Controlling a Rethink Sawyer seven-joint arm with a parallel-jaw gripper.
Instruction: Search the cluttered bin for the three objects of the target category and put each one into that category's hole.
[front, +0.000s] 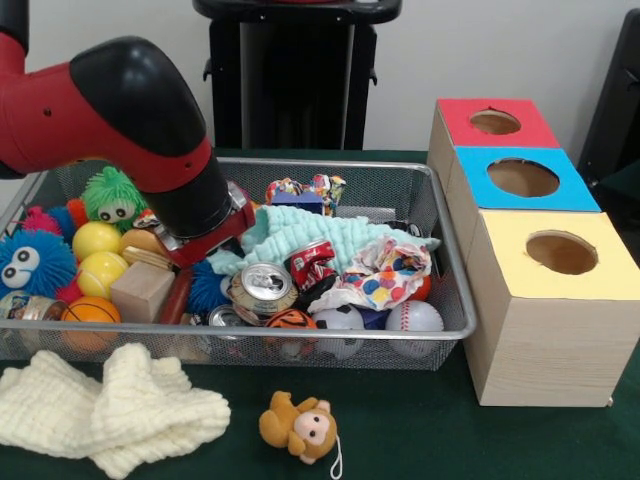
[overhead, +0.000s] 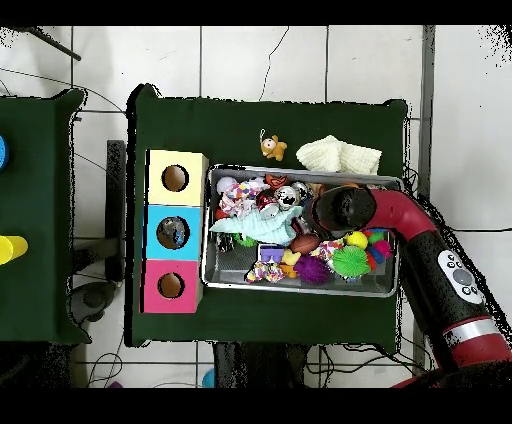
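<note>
The wire mesh bin stands on the green table, full of clutter; it also shows in the overhead view. No clear plastic bottle with a blue label shows in either view. The blue-topped box's hole is right of the bin, between the red-topped and yellow-topped boxes; it also shows in the overhead view. My gripper is down in the left half of the bin, beside a teal cloth. The black wrist hides it from above.
In the bin lie a crushed silver can, a red can, a spotted wrapper, a wooden block, balls and fuzzy toys. A cream knitted cloth and a toy monkey lie in front of the bin.
</note>
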